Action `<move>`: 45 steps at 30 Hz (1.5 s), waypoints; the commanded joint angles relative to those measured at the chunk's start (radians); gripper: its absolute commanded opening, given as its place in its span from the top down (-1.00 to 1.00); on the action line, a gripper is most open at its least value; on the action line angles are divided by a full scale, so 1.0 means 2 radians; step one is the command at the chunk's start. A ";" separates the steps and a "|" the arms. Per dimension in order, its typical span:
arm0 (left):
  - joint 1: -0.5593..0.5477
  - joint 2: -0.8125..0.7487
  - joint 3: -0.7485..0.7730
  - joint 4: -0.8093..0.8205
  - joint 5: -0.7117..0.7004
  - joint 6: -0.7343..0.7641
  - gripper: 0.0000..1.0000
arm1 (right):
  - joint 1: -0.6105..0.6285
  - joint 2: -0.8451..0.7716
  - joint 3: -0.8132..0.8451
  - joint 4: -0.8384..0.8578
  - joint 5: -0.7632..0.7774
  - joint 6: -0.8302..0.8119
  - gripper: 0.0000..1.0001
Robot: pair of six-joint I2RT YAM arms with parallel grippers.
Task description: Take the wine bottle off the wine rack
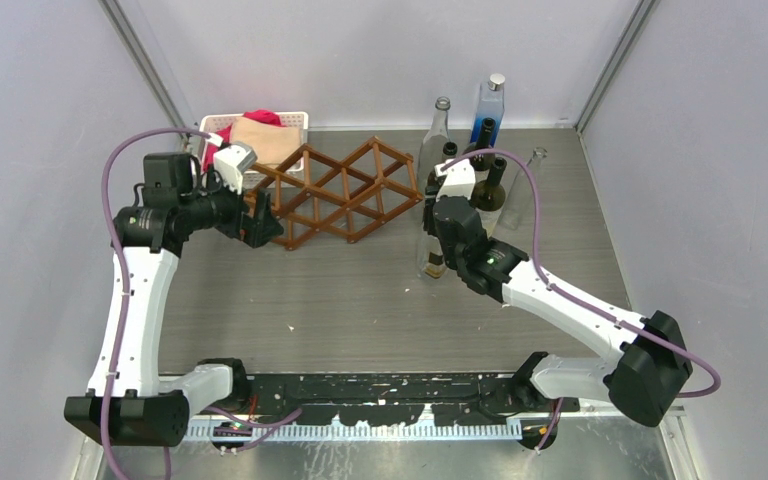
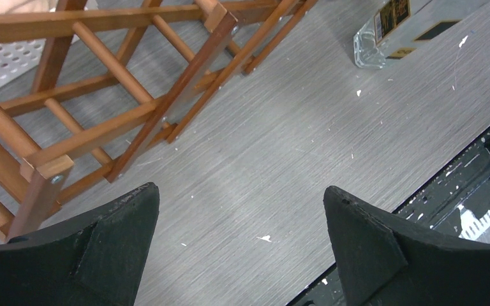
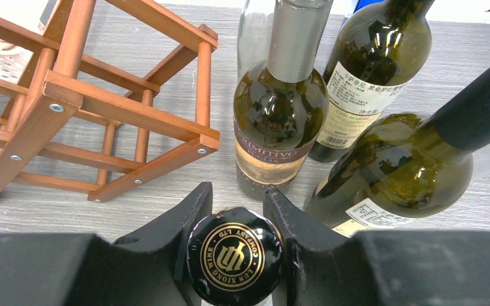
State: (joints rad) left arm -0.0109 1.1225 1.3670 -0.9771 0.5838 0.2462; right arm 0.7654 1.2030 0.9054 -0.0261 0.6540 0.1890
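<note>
Over to the right end effector [image 3: 236,199]: clenched tight on the bottle [image 3: 233,256], one black finger [image 3: 188,220] either side of the black cap with its gold crest. Gripped at the very top only. Held upright, off the rack [image 1: 338,195] altogether, just beside its right end, clear glass base down on the counter [image 1: 310,300] by the look of the left wrist view. Label low on the glass.

Crowded neighbourhood there! Right behind, a huddle of other bottles [image 1: 488,185] standing on the counter: dark green ones close in, a tall clear one, a blue one with a silver cap near the back wall. Dead ahead in the right wrist view, a dark PRIMITIVO bottle [image 3: 281,118], grey foil on the neck, just beside the rack's corner.

Now the left end effector [image 2: 239,191]: released, spread wide, nothing between the pads [image 2: 102,255], only grey counter below. Hovering at the rack's left end, just beside the wooden bars; touching or not, impossible to call from here.

And the rack: brown lattice of thin bars, diamond cells, lying across the middle of the counter. Behind its left end, a white basket [image 1: 298,120] with red and tan cloth inside.
</note>
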 commanded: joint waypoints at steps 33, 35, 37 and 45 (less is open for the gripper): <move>0.003 -0.104 -0.274 0.201 -0.015 0.024 -0.99 | 0.000 -0.372 -0.123 -0.239 0.271 0.180 -1.00; 0.003 -0.105 -0.298 0.227 -0.007 0.029 -0.99 | 0.000 -0.378 -0.151 -0.221 0.302 0.158 -1.00; 0.003 -0.104 -0.324 0.264 -0.001 0.022 -0.99 | -0.004 -0.376 -0.181 -0.184 0.334 0.139 -1.00; 0.003 -0.073 -0.419 0.455 -0.030 -0.021 -0.99 | -0.087 -0.366 -0.303 0.062 0.340 0.009 -1.00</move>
State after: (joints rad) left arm -0.0109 0.9432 0.5766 -0.3470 0.5339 0.2417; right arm 0.6731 0.4583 0.3782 -0.2459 1.2850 0.3691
